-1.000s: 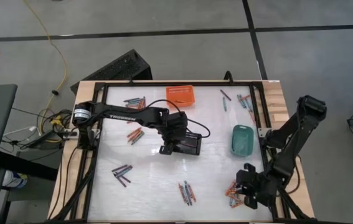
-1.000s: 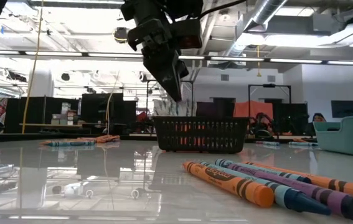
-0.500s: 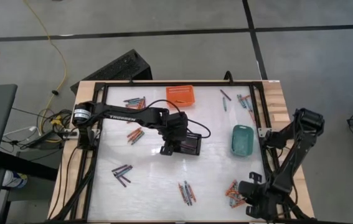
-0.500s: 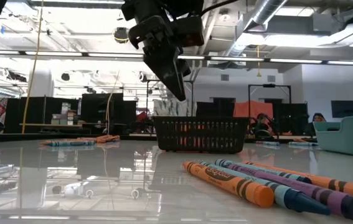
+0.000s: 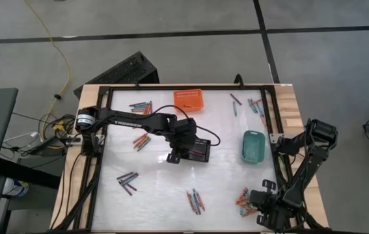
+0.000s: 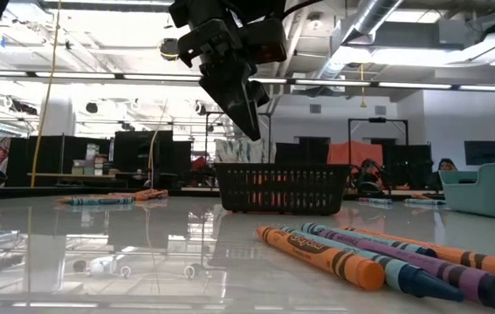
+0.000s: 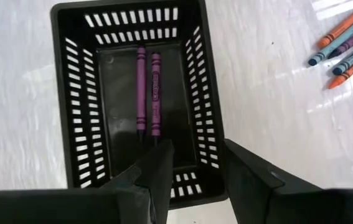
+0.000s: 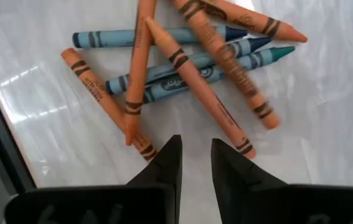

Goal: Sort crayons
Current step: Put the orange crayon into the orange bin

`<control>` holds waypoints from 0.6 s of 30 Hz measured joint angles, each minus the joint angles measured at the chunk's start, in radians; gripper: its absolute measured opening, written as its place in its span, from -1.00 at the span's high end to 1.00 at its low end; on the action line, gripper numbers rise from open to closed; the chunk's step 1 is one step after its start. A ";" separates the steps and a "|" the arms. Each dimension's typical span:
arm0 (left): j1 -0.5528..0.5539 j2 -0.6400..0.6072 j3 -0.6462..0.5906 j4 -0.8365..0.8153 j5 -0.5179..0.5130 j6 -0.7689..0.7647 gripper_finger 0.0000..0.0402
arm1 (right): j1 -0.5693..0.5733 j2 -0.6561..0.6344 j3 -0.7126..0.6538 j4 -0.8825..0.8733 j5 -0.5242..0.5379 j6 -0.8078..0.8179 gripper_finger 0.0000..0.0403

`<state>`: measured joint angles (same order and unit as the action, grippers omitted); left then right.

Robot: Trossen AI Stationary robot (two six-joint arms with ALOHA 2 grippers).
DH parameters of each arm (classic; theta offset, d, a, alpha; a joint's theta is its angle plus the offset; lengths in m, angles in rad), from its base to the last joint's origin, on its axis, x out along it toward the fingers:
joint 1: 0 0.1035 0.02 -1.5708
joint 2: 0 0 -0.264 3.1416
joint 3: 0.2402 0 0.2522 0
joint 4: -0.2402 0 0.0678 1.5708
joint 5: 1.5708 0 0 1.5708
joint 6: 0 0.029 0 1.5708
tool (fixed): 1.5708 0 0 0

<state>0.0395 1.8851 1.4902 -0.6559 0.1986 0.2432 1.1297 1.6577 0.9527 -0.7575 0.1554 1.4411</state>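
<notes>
Below the left gripper (image 7: 195,165), whose parted, empty jaws hover over the black basket (image 7: 83,124), lie two purple crayons (image 7: 148,93). Ahead of the right gripper's (image 8: 195,158) narrowly parted, empty jaws lies an orange-and-blue crayon pile (image 8: 182,62).

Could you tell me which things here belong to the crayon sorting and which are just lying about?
Job: crayons; black basket holding two purple crayons; orange basket; teal basket.
Lying about: large black box on the floor; yellow cable.
</notes>
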 joint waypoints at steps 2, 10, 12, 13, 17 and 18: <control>0.000 0.000 0.000 0.000 0.000 0.000 0.40 | 0.000 0.000 0.004 -0.002 0.000 -0.002 0.62; 0.000 0.000 0.000 -0.004 0.000 0.008 0.40 | -0.008 -0.001 0.065 -0.084 0.082 -0.083 0.62; 0.000 0.000 0.000 -0.004 0.000 0.009 0.40 | -0.013 -0.002 0.068 -0.087 0.092 -0.107 0.61; 0.000 0.000 0.000 -0.004 0.001 0.009 0.40 | -0.014 -0.002 0.068 -0.092 0.093 -0.112 0.61; 0.000 0.000 0.000 -0.004 0.001 0.009 0.40 | -0.014 -0.001 0.057 -0.098 0.093 -0.130 0.53; 0.000 0.000 0.000 -0.004 0.001 0.009 0.40 | -0.014 -0.001 0.057 -0.100 0.093 -0.131 0.50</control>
<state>0.0395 1.8851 1.4902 -0.6601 0.1993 0.2520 1.1156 1.6569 1.0100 -0.8576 0.2481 1.3097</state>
